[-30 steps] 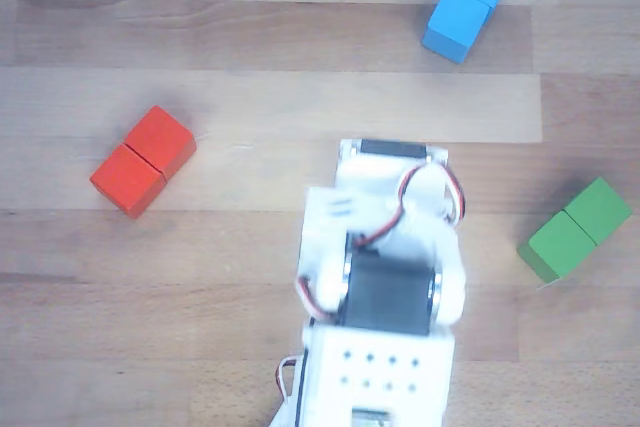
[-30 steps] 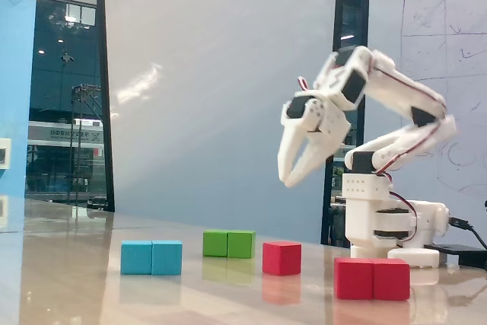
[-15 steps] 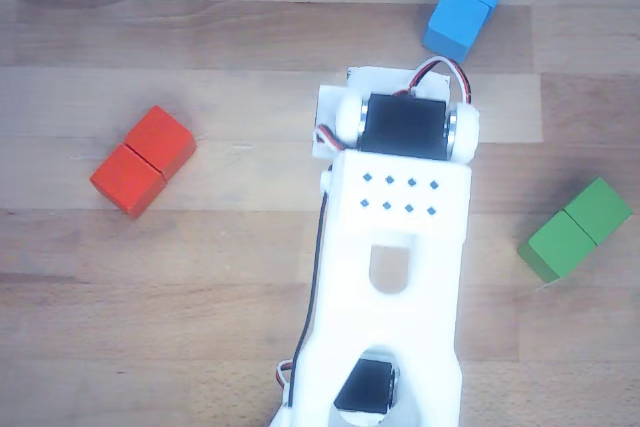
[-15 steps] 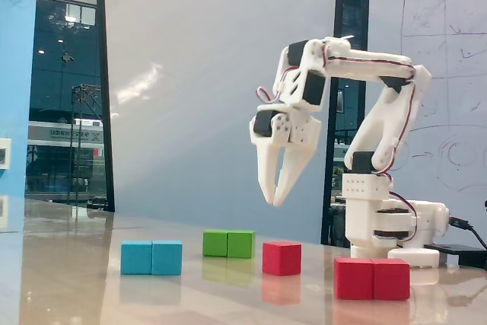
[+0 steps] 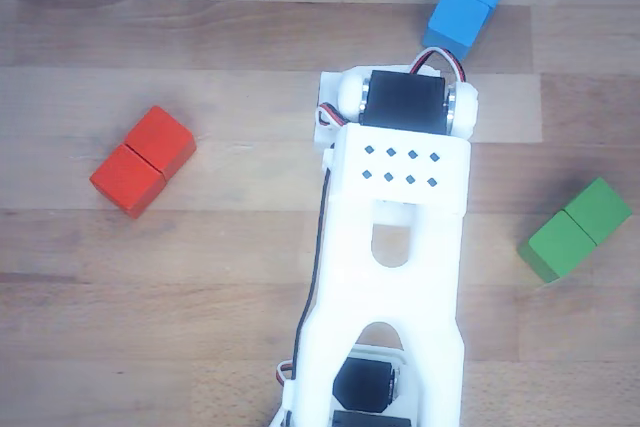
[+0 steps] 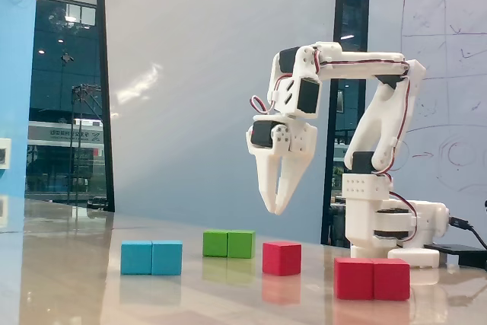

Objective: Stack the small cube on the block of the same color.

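Observation:
In the fixed view the small red cube (image 6: 281, 257) sits on the table, between the green block and the red two-cube block (image 6: 373, 278), which lies at the front right. My gripper (image 6: 275, 208) points down and hangs well above the small cube, slightly to its left. Its fingers are together and hold nothing. In the other view the red block (image 5: 143, 161) lies at the left, and the white arm (image 5: 400, 247) covers the middle. The small cube and the fingertips are hidden there.
A blue two-cube block (image 6: 151, 257) lies at the left and a green one (image 6: 228, 243) behind the middle. In the other view the blue block (image 5: 468, 2) is at the top right and the green one (image 5: 576, 229) at the right. The arm's base (image 6: 388, 226) stands at the right.

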### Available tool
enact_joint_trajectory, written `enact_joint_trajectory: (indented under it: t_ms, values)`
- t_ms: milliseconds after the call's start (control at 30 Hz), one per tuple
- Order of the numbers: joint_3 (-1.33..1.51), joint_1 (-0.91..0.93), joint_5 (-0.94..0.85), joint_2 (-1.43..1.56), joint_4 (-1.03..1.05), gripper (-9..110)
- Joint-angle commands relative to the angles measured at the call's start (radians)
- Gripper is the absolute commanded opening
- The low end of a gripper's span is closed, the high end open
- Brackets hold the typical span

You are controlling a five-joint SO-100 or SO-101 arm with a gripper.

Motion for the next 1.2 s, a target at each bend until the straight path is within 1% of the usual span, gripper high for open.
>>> enact_joint_trajectory:
  t_ms: [0, 300, 500, 667, 900, 1167]
  values:
    - [-0.091, 0.009, -0.077, 0.009, 0.008, 1]
    - [-0.097, 0.011, -0.077, 0.009, 0.006, 2]
    - [-0.087, 0.011, -0.077, 0.009, 0.008, 14]
    - [-0.086, 0.009, -0.08, 0.009, 0.046, 20]
    - [-0.081, 0.011, -0.081, 0.008, 0.095, 20]
    - [-0.038, 0.008, -0.089, 0.003, 0.08, 21]
